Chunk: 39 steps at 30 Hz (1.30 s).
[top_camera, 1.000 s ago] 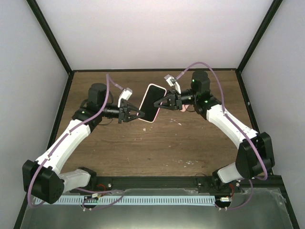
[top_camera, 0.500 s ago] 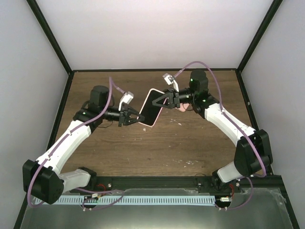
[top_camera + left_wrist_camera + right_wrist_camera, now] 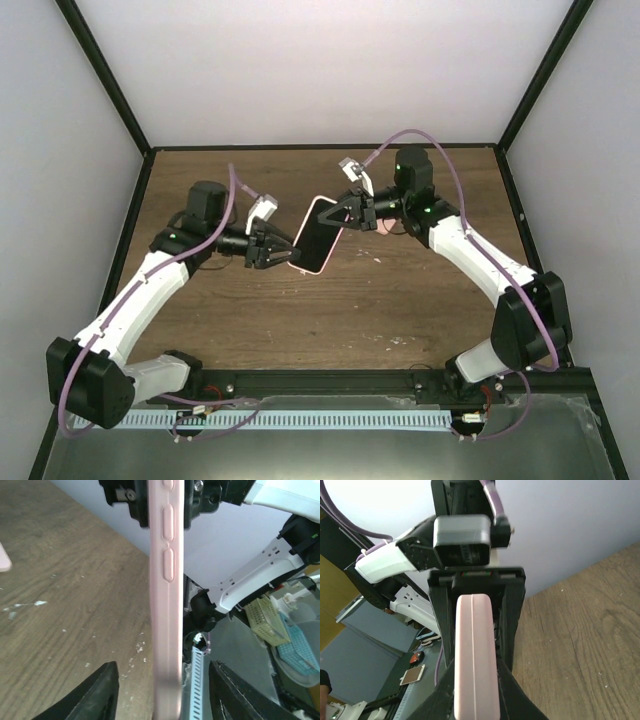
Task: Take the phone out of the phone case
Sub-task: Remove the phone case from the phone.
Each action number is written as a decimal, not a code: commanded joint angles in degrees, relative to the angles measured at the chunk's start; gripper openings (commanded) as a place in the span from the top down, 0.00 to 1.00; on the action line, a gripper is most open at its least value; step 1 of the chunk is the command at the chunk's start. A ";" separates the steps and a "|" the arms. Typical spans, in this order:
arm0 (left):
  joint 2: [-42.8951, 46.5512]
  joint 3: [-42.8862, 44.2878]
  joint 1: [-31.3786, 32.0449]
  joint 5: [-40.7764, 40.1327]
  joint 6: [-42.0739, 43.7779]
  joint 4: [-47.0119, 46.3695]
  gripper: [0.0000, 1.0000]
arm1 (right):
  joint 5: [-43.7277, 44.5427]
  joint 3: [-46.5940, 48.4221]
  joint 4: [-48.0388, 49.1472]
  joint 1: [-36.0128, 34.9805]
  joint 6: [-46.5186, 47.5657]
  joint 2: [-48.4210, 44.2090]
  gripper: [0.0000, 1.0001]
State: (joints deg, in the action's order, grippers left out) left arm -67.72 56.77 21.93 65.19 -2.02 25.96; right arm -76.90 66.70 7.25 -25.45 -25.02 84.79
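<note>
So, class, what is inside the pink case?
The phone: its dark screen shows in the top view, framed by the case. Its back and edges are covered by the case and cannot be seen.

One phone [image 3: 313, 237]; one pink case [image 3: 167, 605]; left end effector [image 3: 288, 252], right end effector [image 3: 341, 212]: two.

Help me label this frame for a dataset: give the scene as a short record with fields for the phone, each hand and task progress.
phone: screen up, still inside the pink case, held in the air above the table
right hand: shut on the case's upper-right end in the top view
left hand: open, fingers on either side of the case's other end, with gaps showing
task progress: phone not yet out
</note>
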 commanded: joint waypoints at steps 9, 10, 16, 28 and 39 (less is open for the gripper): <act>5.18 0.84 -8.41 1.90 16.63 16.80 0.43 | -2.51 3.97 -4.19 -0.04 2.89 -3.06 0.99; 5.97 0.16 -8.44 1.69 15.67 15.71 0.42 | -2.41 3.97 -3.96 -0.04 2.65 -3.06 0.99; 6.11 -0.10 -6.57 -0.72 14.46 14.50 0.41 | -2.07 3.93 -2.93 -0.15 1.44 -3.03 0.99; 4.44 -0.04 -1.81 -8.33 12.62 12.33 0.47 | -3.76 3.19 -1.43 -0.38 0.35 -3.41 0.99; 1.41 -0.28 -2.25 -14.93 9.81 9.98 0.61 | -10.34 1.98 3.74 -1.47 -4.20 -4.61 0.99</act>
State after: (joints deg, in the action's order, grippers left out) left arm -63.94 57.04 20.25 56.95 8.84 37.91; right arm -78.35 66.89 5.76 -25.30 -24.45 83.83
